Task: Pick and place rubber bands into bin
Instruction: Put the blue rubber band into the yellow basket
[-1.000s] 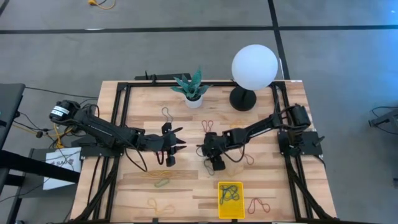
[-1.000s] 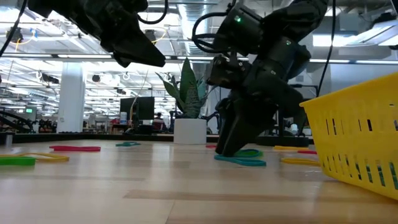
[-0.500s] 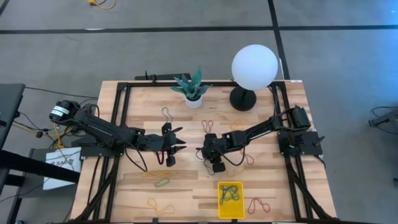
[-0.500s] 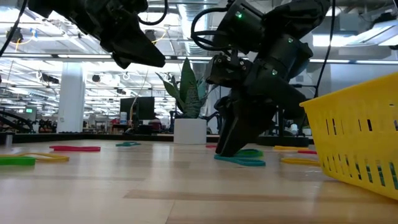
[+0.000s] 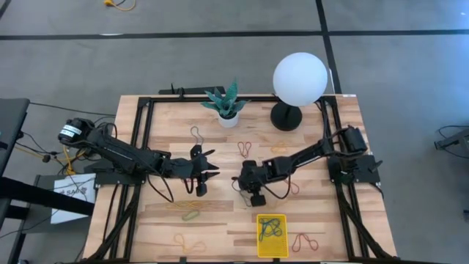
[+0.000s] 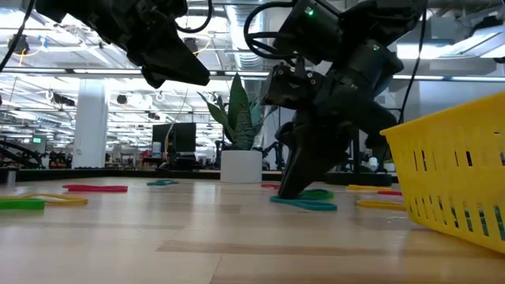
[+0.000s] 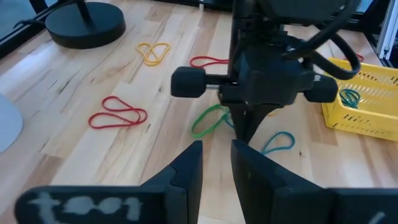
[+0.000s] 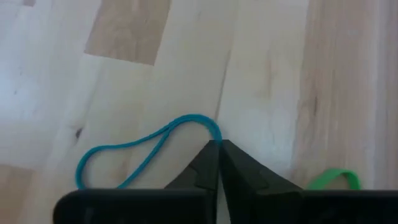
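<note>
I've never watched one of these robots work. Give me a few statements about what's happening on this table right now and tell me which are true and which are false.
1. The right gripper has its fingers pinched together on a blue band lying on the table. True.
2. The yellow bin is empty. False: it already holds a tangle of bands.
3. The left gripper is holding a red band. False: its fingers are slightly apart with nothing between them, and it hangs above the table.
4. A green band lies right beside the blue one. True.
5. The plant stands in the yellow bin. False: it stands in a white pot at the far edge of the table.
</note>
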You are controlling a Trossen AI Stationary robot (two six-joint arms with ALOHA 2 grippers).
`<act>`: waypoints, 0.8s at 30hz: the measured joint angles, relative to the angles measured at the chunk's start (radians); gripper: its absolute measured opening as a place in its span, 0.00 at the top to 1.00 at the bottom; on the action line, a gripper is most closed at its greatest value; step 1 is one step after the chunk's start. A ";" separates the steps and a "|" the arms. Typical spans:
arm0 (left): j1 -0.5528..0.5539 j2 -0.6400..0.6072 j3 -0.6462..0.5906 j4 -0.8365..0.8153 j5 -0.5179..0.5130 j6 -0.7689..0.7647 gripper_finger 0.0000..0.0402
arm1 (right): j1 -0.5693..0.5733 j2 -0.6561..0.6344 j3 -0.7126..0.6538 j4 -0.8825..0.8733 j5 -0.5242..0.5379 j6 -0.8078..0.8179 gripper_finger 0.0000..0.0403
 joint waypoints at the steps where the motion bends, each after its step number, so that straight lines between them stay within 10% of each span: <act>1: 0.000 0.000 0.000 0.000 0.000 -0.009 0.82 | 0.004 -0.010 -0.001 -0.004 -0.004 0.004 0.97; 16: 0.000 0.000 0.000 0.001 0.000 -0.034 0.82 | 0.208 -0.517 0.000 -0.345 -0.014 0.118 1.00; 24: 0.000 0.000 0.000 0.001 -0.002 -0.034 0.82 | 0.393 -0.558 0.000 -0.374 0.049 0.133 1.00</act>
